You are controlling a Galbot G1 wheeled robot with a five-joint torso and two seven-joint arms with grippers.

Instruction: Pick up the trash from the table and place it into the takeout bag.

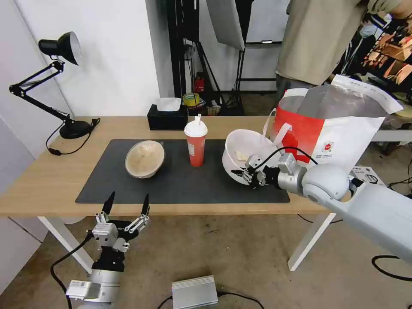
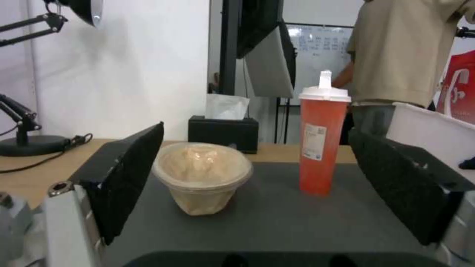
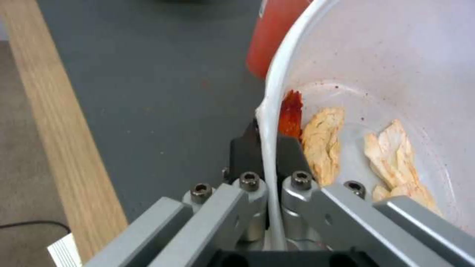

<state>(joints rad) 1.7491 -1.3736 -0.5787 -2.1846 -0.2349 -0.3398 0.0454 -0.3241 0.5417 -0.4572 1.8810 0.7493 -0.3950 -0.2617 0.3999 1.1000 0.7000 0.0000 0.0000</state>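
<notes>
Nearest the head camera, the left gripper (image 1: 127, 203) is held up in front of the front edge of the surface (image 1: 51, 180), its jaws spread wide with nothing between them; from its wrist the two black fingers (image 2: 126, 178) frame the scene ahead. Right gripper (image 1: 241, 174) reaches over the dark grey mat (image 1: 184, 184), jaws closed on the rim of the large white plastic bowl (image 1: 244, 148), one finger inside the wall and one outside. In the right wrist view the thin white rim (image 3: 269, 122) runs between the black pads (image 3: 245, 148), with pale food scraps (image 3: 324, 142) and a red smear lying inside the bowl. Bowl is tilted, its opening turned up and toward the robot, just beside the takeout bag (image 1: 339, 137), which stands open at the right end of the surface with its foil lining exposed. Red drink cup (image 1: 195, 143) with white lid and straw stands upright near the mat's middle, close to the left of the white bowl. Beige bowl (image 1: 145, 159) rests farther left on the mat, upright on its base. Behind the cup, off the mat, sits a black tissue box (image 1: 167, 116); a black desk lamp (image 1: 60, 77) stands at the far left corner.
</notes>
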